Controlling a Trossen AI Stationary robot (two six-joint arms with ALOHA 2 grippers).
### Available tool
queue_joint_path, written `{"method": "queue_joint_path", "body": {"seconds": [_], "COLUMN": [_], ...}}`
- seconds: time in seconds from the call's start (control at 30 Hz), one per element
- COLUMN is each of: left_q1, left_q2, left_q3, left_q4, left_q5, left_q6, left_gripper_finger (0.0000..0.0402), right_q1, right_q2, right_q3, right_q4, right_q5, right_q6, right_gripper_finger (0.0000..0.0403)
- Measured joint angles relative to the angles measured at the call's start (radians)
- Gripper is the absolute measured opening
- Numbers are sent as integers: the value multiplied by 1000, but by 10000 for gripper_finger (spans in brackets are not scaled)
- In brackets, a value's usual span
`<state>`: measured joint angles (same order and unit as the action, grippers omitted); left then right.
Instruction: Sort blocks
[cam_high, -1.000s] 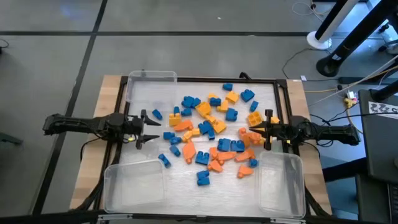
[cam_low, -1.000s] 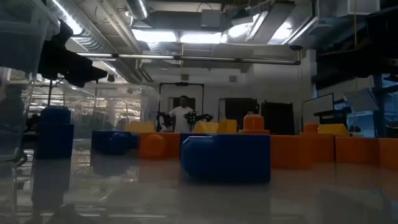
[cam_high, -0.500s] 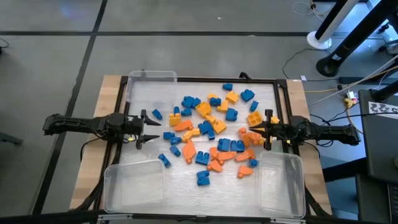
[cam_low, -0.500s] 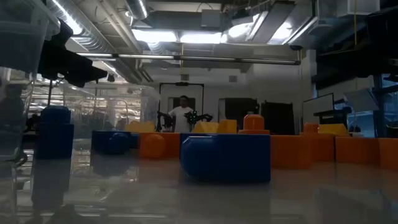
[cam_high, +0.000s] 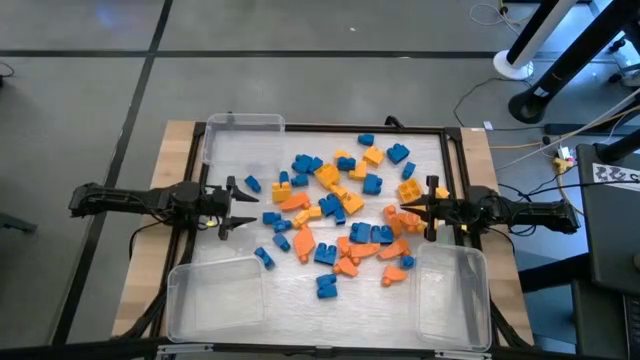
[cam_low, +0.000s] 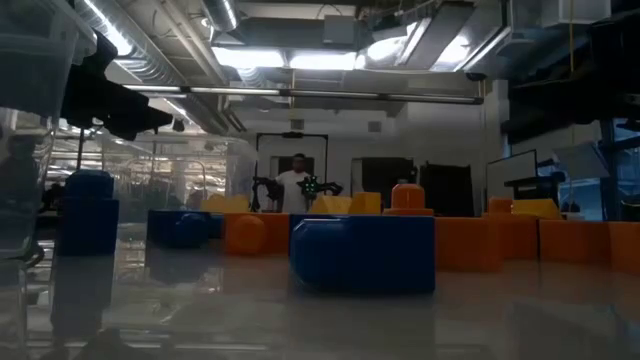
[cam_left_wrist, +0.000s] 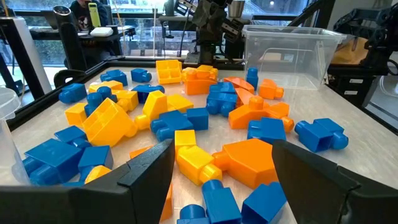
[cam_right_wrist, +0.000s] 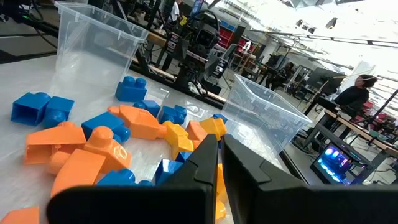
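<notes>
The blocks (cam_high: 335, 215) are lying heaped mid-worktop, unsorted. The left gripper (cam_high: 243, 210), jaws apart, is being held at the left edge; the right gripper (cam_high: 405, 211), fingers together, at the right edge. One outlying block should be singled out.

Glossy plastic blocks (cam_high: 330, 215), clear bins (cam_high: 215, 300).

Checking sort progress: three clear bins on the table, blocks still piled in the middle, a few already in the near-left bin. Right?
Not quite. The near-left bin holds no blocks in the high view; all three clear bins look empty. The blocks do still lie piled mid-table.
</notes>
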<state>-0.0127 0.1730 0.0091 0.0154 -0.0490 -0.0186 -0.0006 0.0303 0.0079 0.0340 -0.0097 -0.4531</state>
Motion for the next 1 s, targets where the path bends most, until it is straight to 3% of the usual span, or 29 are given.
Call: {"method": "queue_joint_path", "body": {"seconds": [0.6, 1.0], "left_q1": [0, 0], "left_q2": [0, 0], "left_q3": [0, 0], "left_q4": [0, 0], "left_q5": [0, 0], "left_q6": [0, -13], "left_gripper_finger": [260, 260], "right_q1": [0, 0], "right_q2": [0, 1], "right_q3": [0, 99], "right_q4": [65, 115], "right_q5": [25, 208], "right_q6": [-5, -26], "right_gripper_finger": [26, 26]}}
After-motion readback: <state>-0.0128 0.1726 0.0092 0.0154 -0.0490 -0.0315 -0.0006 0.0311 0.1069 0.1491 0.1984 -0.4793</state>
